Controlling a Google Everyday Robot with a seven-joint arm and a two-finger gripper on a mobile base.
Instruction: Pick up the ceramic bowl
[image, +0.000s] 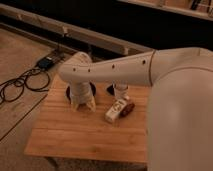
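Hanging gripper over table in front of ceramic bowl

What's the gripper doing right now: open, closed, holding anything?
Gripper: part open, holding nothing. It points down just in front of the black bowl near the back left of the wooden table, hiding most of it.
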